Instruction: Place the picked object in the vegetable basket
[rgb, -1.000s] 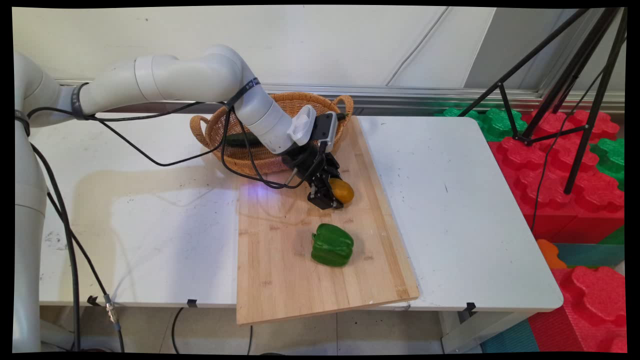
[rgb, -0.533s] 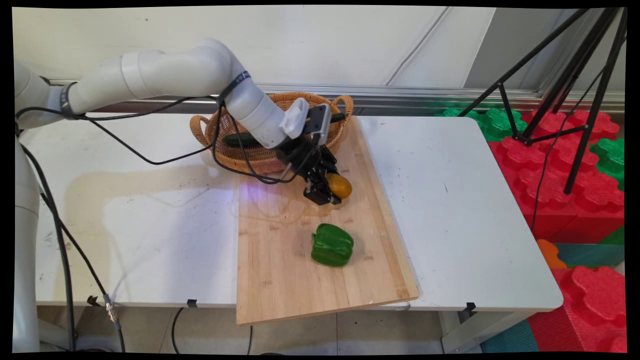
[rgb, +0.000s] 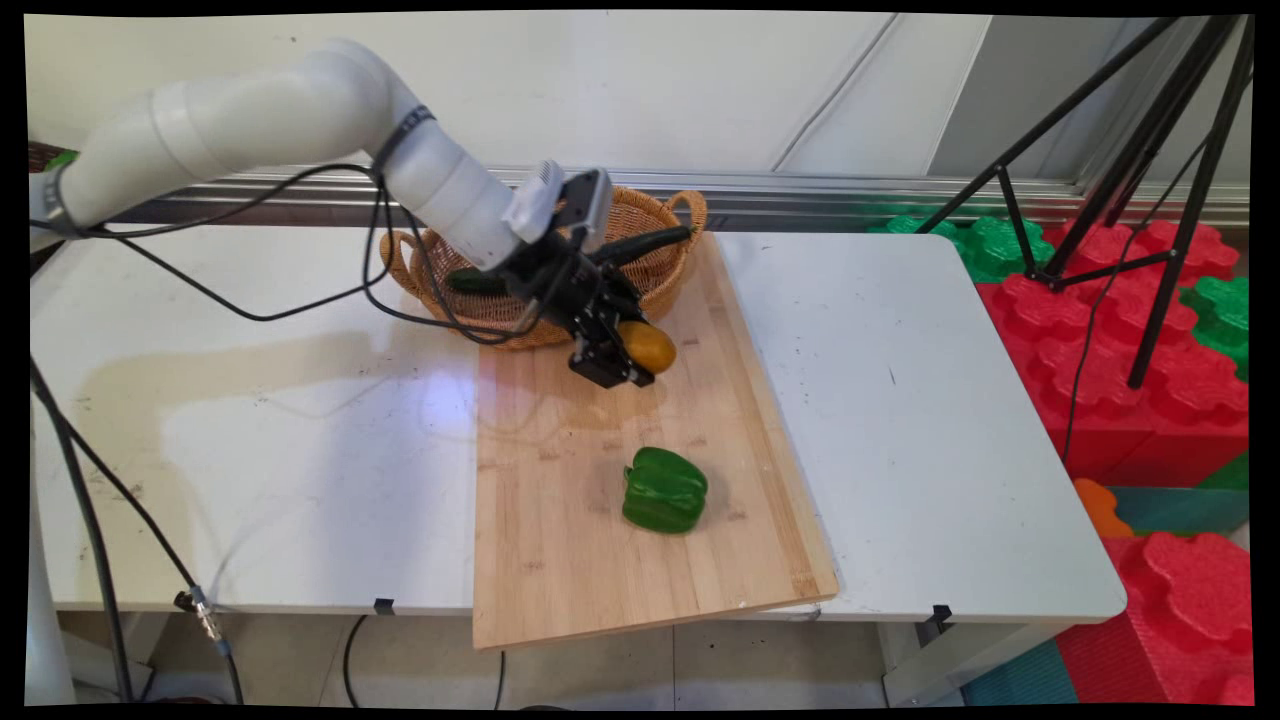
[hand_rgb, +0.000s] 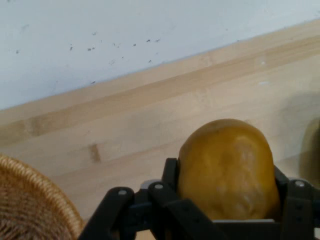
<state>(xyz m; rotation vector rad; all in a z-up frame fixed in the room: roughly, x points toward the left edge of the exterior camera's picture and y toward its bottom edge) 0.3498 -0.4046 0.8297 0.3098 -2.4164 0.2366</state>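
Gripping a yellow-brown fruit (hand_rgb: 230, 170) endwise, gripper (rgb: 612, 362).

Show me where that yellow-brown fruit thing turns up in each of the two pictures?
Main view: the yellow-brown fruit sits just above the picture's middle, gripped in the hand above the wooden board.
Hand view: it fills the lower right, between the hand's black fingers.
Shared landmark: the wicker basket.

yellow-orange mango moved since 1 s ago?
Yes. The yellow-orange mango, clamped in the black gripper, has risen off the wooden cutting board, toward the wicker basket.
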